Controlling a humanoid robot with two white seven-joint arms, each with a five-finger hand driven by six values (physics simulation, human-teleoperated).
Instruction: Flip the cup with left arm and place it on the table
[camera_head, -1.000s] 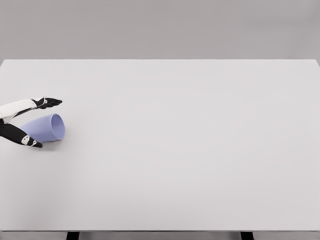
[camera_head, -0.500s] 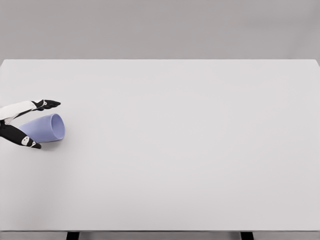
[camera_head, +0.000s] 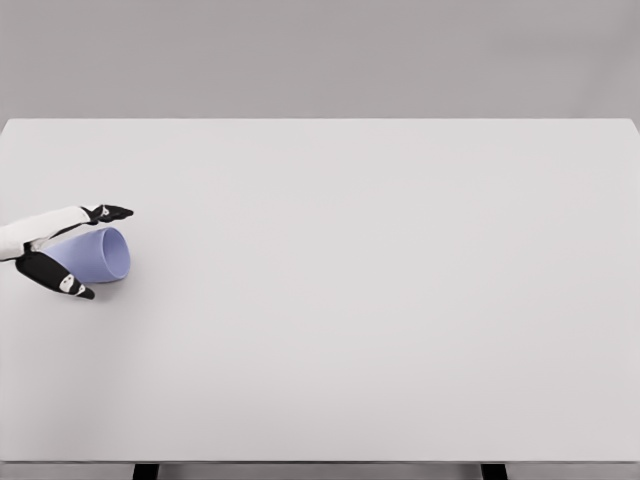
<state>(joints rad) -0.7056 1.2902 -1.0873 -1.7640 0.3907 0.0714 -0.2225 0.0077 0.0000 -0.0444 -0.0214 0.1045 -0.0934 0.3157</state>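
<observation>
One hand, the left hand (camera_head: 62, 250), enters from the left edge of the head view and reaches over the white surface (camera_head: 380, 300). Its fingers are spread in a wide fork: the upper fingers (camera_head: 105, 213) extend along the far side of the lavender cup (camera_head: 95, 256), and the black-tipped thumb (camera_head: 62, 281) runs along the near side. The cup lies on its side on the surface, between these digits, with its open mouth facing away from the palm, toward the right, and its base toward the wrist. The upper fingers are clear of the cup's far wall; whether the thumb touches the near wall cannot be told. The digits bracket the cup without closing tightly around it.
</observation>
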